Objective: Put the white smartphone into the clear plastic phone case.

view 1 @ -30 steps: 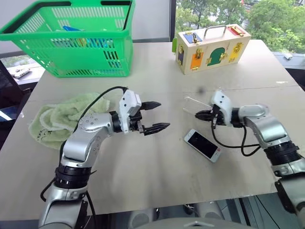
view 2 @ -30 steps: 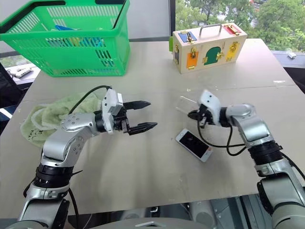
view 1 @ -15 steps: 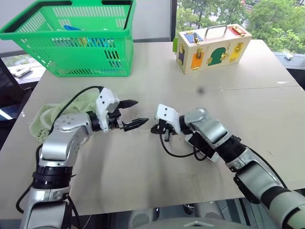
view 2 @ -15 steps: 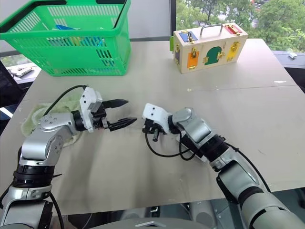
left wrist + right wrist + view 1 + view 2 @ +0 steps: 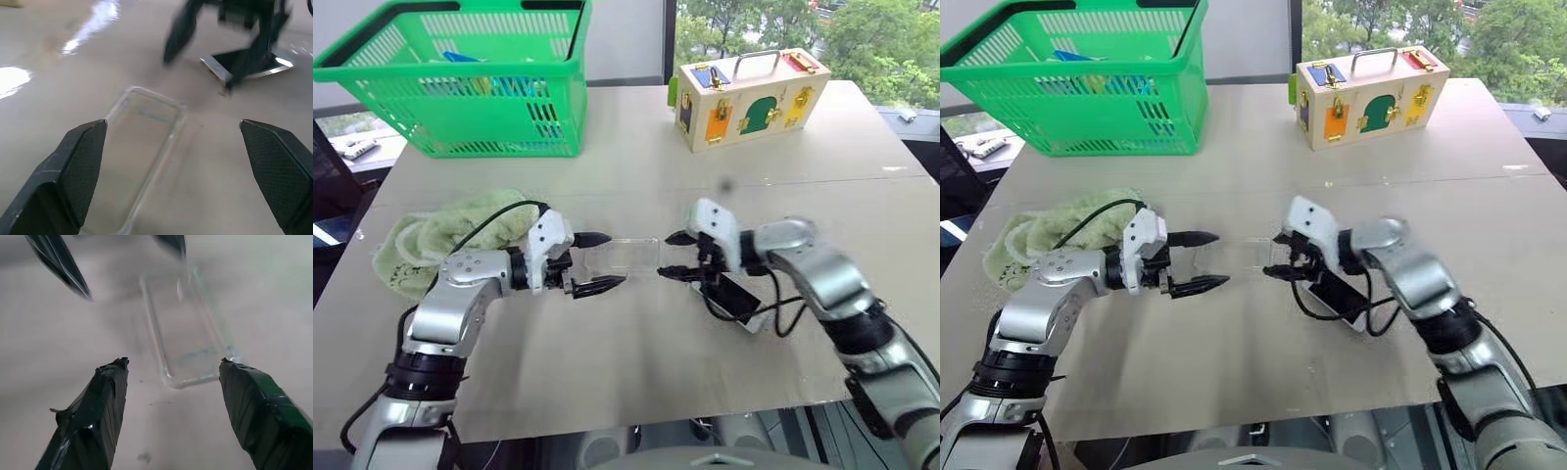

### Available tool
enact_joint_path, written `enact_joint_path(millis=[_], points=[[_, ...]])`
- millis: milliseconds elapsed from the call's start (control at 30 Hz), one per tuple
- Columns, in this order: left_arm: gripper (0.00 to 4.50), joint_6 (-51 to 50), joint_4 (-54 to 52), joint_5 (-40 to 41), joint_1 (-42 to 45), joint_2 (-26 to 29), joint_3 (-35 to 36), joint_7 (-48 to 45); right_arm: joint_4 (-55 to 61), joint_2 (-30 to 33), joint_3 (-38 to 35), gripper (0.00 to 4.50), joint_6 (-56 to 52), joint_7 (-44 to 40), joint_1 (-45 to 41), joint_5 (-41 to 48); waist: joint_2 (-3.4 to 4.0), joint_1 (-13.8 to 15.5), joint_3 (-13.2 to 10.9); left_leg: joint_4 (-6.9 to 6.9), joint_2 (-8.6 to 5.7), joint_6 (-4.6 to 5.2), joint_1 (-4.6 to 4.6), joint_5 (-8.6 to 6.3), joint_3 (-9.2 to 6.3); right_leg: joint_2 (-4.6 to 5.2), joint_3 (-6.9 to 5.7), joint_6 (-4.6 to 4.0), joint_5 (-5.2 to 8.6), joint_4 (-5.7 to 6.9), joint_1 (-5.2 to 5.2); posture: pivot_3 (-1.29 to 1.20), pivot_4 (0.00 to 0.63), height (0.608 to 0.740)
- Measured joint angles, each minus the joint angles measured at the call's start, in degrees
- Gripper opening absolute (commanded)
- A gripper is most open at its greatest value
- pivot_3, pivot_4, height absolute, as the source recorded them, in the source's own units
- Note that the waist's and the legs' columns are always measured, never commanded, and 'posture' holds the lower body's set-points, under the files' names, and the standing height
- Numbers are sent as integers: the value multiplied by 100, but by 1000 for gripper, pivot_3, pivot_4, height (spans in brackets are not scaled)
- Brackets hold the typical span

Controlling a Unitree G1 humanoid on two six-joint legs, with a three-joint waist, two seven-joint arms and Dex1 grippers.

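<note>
At the far left of the counter (image 5: 636, 392) a green towel (image 5: 431, 240) lies crumpled, behind the left arm, with a green basket (image 5: 460, 78) well beyond it.

The left gripper (image 5: 595, 262) points across toward the right one, its jaws spread wide and holding nothing. The clear plastic phone case (image 5: 622, 257) lies flat on the counter just ahead of those jaws, lengthwise along the line between the two grippers, so either set of jaws could straddle its narrow width. In the left wrist view one end of the case (image 5: 142, 147) sits between the open fingers, nearer one of them than the other, touching neither as far as I can tell.

The right gripper (image 5: 674, 257) faces the case from its other end, jaws parted and empty; in the right wrist view the case (image 5: 188, 330) lies just past its fingertips (image 5: 112, 382). It seems set down here as a ready bed for the phone.

The white smartphone (image 5: 736, 299) lies screen up on the counter just behind the right jaws, partly under that wrist and its cable, not yet in the case. A wooden latch box (image 5: 749, 93) stands far back, well apart.
</note>
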State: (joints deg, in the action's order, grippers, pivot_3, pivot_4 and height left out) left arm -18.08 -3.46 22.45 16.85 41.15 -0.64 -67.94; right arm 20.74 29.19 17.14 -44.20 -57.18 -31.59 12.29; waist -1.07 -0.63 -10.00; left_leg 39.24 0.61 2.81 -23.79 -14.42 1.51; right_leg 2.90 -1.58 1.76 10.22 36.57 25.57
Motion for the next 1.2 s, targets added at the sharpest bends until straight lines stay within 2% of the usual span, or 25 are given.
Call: enact_joint_path(millis=[67, 167, 200, 367, 667, 733, 800, 833, 933, 1000, 1100, 1200], points=[[4500, 40, 85, -37, 95, -29, -64, -60, 280, 186, -93, 3289, -109, 72, 247, 27, 0, -1, 0, 0, 2, 0, 0, 0, -1, -3, -2, 10, 8, 0, 0, 0, 150, 740], [4500, 185, 329, -109, 294, -129, -212, -147, 803, 518, -428, 4185, -558, 407, 1041, 118, -1, 49, 0, 2, 0, 1, -2, 0, 0, 2, -3, 11, 10, 2, 0, 0, 150, 740], [4500, 212, 388, -110, 330, -182, -257, -193, 957, 614, -486, 4348, -687, 492, 1268, 156, -1, 52, 1, 5, 0, 1, -1, 0, 4, 2, 0, 12, 10, 1, -1, 0, 150, 740], [4500, 423, 528, -256, 458, -266, -561, -388, 1253, 652, -585, 4348, -808, 1132, 1968, 82, -3, 0, 1, 6, 2, 1, 3, 0, 15, 1, 9, 14, 12, 2, 1, 0, 150, 740], [4500, 476, 517, -279, 404, -244, -568, -432, 1336, 655, -596, 4348, -1130, 1926, 2294, -58, -4, 22, 1, 6, 4, 1, 1, 0, 14, 2, 8, 16, 13, -1, 0, 0, 150, 740], [4500, 477, 515, -279, 365, -247, -567, -417, 1407, 720, -607, 3822, -1170, 1961, 2355, -35, -5, 52, 2, 6, 3, 2, 1, 0, 13, 3, 7, 16, 13, -3, 0, 0, 150, 740], [4500, 478, 514, -279, 319, -248, -564, -376, 1431, 807, -662, 3060, -1207, 1953, 2416, 38, -17, 98, 9, 6, 3, 2, 1, 0, 12, 4, 6, 16, 13, -6, -2, 0, 150, 740], [4500, 478, 510, -279, 308, -248, -563, -352, 1429, 809, -681, 2920, -1250, 1951, 2434, 80, -20, 112, 11, 6, 3, 2, 1, 0, 12, 4, 6, 16, 13, -6, -2, 0, 150, 740], [4500, 479, 401, -278, 225, -248, -541, -285, 1413, 850, -784, 2919, -1347, 1979, 2461, 206, -27, 159, 16, 6, 3, 2, 1, 0, 10, 8, 2, 16, 13, -8, -4, 0, 150, 740], [4500, 479, 359, -273, 160, -248, -526, -245, 1373, 643, -969, 2919, -1411, 2101, 2470, 289, -31, 161, 18, 6, 4, 2, 0, 0, 6, 8, -1, 15, 13, -10, -5, 0, 150, 740], [4500, 463, 208, -261, 73, -260, -494, -151, 1135, -60, -1571, 2919, -1694, 2816, 2372, 315, -31, 148, 17, 9, 2, 3, -2, 0, 15, 12, 5, 15, 11, -8, -3, 0, 150, 740], [4500, 444, 126, -241, -21, -239, -413, -74, 936, -459, -2294, 2919, -1996, 3685, 2188, -21, -28, 155, 16, 10, -1, 3, -3, 1, 18, 19, 4, 13, 10, -8, -1, 0, 150, 740]])
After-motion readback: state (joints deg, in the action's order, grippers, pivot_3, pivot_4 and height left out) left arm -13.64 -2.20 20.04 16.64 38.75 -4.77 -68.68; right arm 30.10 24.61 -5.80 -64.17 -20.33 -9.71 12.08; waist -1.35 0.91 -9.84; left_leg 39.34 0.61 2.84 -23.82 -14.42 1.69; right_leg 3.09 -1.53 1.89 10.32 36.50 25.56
